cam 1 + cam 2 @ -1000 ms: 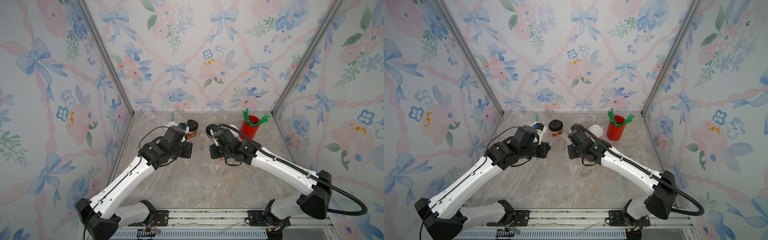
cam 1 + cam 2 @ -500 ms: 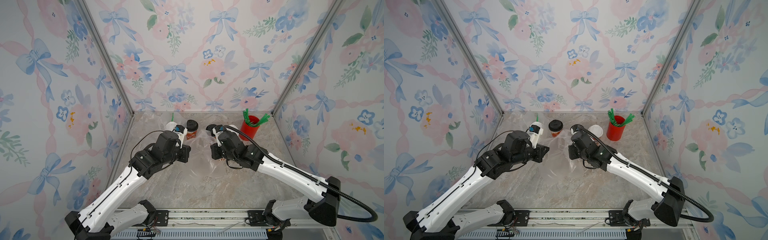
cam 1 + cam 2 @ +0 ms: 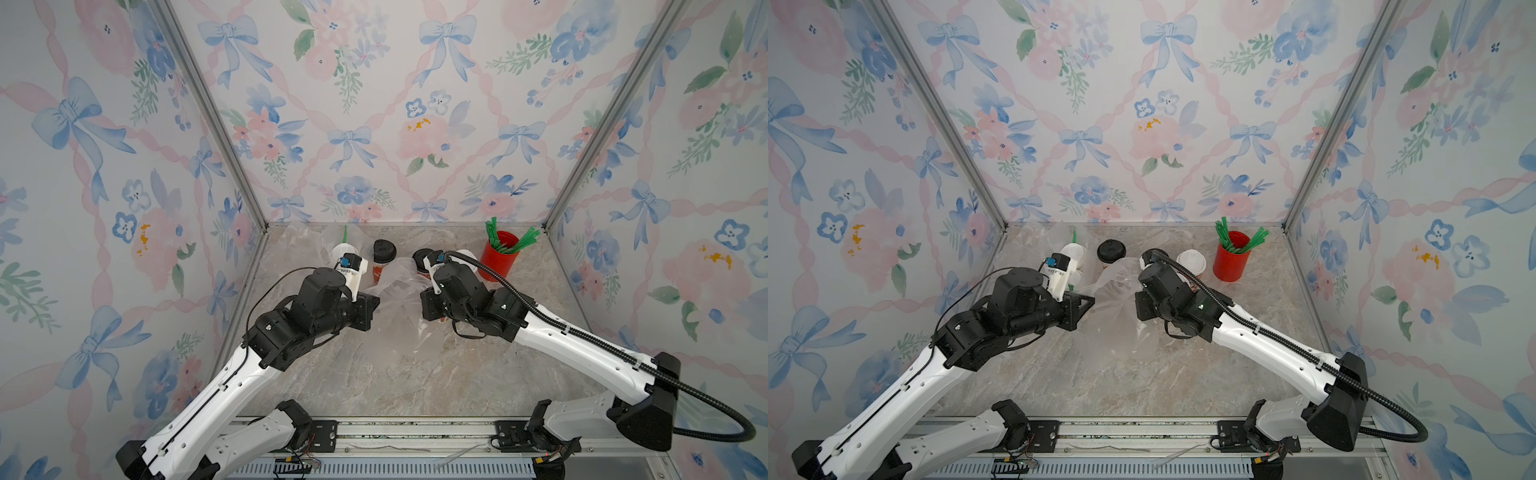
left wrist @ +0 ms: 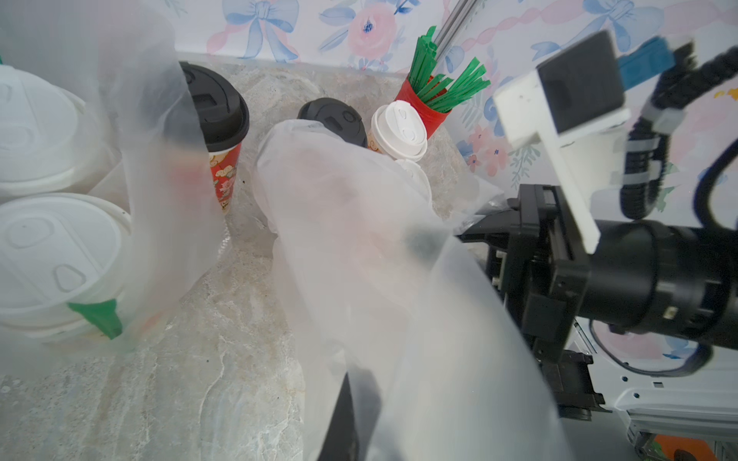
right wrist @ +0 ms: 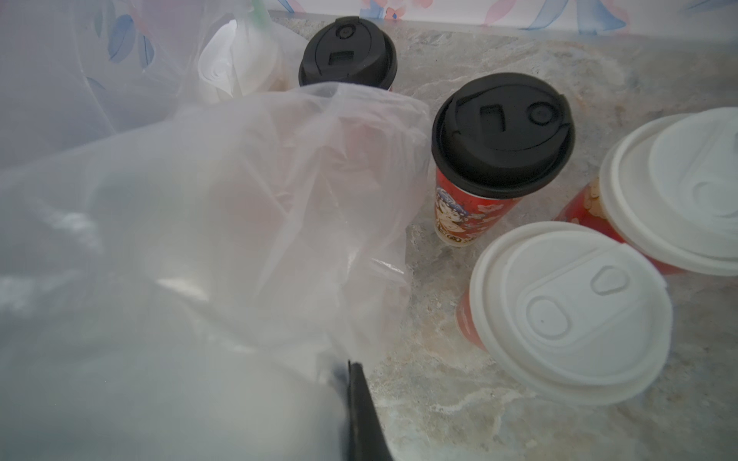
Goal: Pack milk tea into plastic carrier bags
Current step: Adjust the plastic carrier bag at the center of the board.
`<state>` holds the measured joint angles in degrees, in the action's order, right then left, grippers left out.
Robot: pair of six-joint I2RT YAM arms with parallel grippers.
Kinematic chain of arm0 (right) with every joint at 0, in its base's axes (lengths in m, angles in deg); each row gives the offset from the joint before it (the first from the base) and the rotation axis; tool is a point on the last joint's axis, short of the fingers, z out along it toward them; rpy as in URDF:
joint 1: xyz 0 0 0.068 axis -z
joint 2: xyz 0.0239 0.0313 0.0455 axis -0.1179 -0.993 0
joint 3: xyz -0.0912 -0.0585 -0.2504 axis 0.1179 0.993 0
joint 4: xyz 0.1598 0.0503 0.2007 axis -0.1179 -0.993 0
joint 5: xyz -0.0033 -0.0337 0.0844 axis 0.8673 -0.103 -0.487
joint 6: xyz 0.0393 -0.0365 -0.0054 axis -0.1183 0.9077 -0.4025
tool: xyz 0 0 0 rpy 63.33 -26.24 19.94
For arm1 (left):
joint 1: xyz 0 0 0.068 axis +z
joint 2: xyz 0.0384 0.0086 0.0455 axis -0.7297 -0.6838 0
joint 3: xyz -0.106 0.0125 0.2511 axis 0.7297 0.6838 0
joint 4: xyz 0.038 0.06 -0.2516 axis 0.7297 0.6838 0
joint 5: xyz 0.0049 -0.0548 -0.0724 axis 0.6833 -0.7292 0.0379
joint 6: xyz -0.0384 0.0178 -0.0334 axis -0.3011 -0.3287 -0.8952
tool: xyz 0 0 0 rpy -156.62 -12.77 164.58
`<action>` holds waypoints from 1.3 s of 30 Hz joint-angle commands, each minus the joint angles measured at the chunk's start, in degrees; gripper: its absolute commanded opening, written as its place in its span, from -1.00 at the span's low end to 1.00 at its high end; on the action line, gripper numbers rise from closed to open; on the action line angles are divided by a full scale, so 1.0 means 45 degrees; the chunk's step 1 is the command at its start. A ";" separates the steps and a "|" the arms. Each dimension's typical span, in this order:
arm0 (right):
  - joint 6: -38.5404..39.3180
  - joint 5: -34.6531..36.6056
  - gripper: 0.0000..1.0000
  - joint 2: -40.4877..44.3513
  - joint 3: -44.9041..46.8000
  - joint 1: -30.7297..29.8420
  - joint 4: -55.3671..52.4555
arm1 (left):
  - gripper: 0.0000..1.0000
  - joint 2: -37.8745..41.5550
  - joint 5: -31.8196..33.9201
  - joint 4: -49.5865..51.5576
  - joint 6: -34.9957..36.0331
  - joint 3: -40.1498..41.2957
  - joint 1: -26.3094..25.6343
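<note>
Left gripper point(image 3: 372, 307) & right gripper point(image 3: 423, 305) both clamp the thin clear crinkly plastic carrier bag point(image 3: 399, 309) at desk point(image 3: 374, 382) centre, prob. to pull its mouth open. Unpacked tall black-lidded red paper cup point(image 3: 383, 258) & white-lidded cup point(image 3: 1192, 262) wait near back edge, w/in reach.

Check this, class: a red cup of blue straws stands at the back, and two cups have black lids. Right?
Not quite. The straws in the red cup are green, not blue, as a top view shows. The rest holds: two cups have black lids.
</note>
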<state>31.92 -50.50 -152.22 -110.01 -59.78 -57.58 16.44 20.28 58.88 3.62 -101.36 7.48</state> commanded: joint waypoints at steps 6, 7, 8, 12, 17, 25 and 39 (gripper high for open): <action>-0.2559 -0.3317 -0.93 -0.2003 -0.1719 0.1105 -0.2798 | -0.84 -0.1855 -0.0186 0.1573 -0.0657 -0.1403 0.0101; -0.2652 -0.3615 -0.92 -0.2212 -0.1831 0.1219 -0.2868 | -0.83 -0.2043 -0.0201 0.1719 -0.0609 -0.1496 0.0177; -0.2741 -0.3881 -0.92 -0.2463 -0.1934 0.1322 -0.2941 | -0.82 -0.2270 -0.0270 0.1915 -0.0580 -0.1647 0.0295; -0.2999 -0.4472 -0.89 -0.3060 -0.2030 0.1613 -0.2830 | -0.56 -0.2718 -0.0744 0.2223 -0.0591 -0.1910 0.0834; -0.3291 -0.4807 -0.82 -0.3386 -0.1661 0.1974 -0.2468 | -0.10 -0.2657 -0.0922 0.2599 -0.0615 -0.1794 0.1102; -0.3124 -0.4780 -0.74 -0.3370 -0.1910 0.2040 -0.2574 | 0.19 -0.2304 -0.0319 0.3737 -0.0205 -0.2130 0.1214; -0.2640 -0.4650 -0.04 -0.3381 -0.3108 0.2075 -0.4165 | -0.90 -0.2294 -0.0134 0.3876 -0.0019 -0.2866 0.1383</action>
<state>18.72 -71.48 -167.04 -121.35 -50.95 -71.57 5.46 19.93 75.51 2.92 -112.51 13.43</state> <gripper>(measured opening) 0.441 0.062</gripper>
